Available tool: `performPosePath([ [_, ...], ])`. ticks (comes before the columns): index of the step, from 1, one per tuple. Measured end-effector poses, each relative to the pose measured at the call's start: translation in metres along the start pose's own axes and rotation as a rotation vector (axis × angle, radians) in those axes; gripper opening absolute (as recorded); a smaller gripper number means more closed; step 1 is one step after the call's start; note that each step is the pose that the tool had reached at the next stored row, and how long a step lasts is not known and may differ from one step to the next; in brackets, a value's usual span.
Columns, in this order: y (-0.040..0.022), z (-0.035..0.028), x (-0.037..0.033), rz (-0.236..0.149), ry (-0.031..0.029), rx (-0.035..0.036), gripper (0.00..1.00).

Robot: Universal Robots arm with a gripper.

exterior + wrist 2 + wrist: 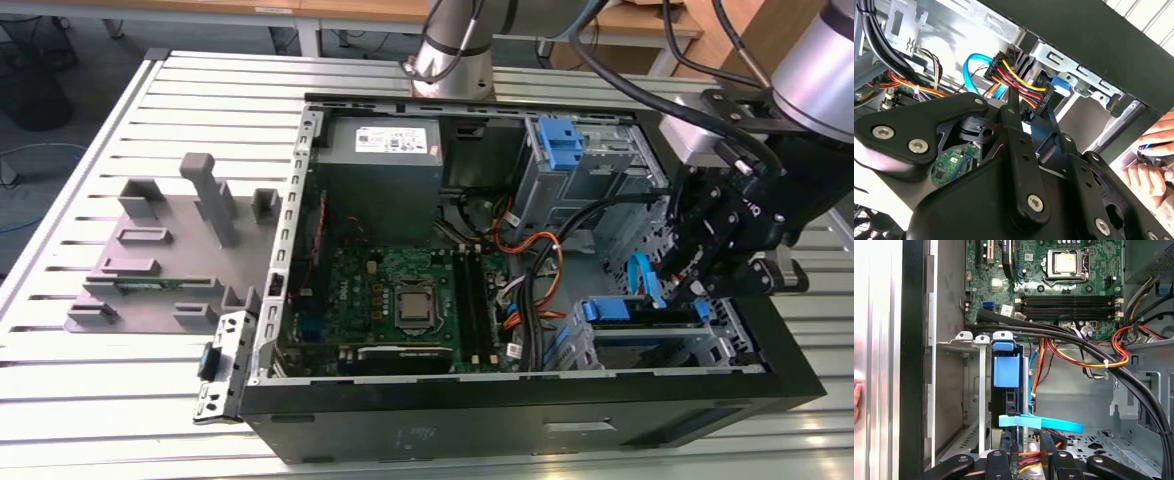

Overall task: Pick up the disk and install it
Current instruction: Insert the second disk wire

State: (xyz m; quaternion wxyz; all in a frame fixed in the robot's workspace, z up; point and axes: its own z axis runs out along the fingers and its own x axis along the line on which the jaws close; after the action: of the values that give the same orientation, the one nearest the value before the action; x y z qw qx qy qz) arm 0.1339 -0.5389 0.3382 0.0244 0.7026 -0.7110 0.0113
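The gripper hangs low inside the open case, at the drive cage in the near corner on the exterior view's right. That placement suits the job: the cage is where a drive seats, so the tool has to reach down among the cables to work there.

The disk stands on edge in the cage, its blue bracket uppermost and its metal rails just beside it. It looks seated, or nearly so; how deep it sits I cannot tell.

In the first wrist view the fingertips straddle coloured wires at the near end of the disk, where a light blue data cable crosses. Whether the jaws are pressing on the wires or standing slightly off them cannot be made out.

In the second wrist view a power plug with yellow, red and black wires sits just ahead of the fingers, likely meant for the drive. A person's hand rests outside the case wall, well apart from the tool.

The motherboard lies to the left, untouched.
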Motion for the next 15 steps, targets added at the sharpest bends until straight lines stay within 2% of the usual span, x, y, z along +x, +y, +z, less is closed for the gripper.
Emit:
performPosePath([
  [7, 0.0035, 0.0004, 0.0059, 0.0, 0.0, 0.0017, 0.37],
  [15, 0.0045, 0.0004, 0.0065, 0.0, -0.0001, 0.0024, 0.37],
])
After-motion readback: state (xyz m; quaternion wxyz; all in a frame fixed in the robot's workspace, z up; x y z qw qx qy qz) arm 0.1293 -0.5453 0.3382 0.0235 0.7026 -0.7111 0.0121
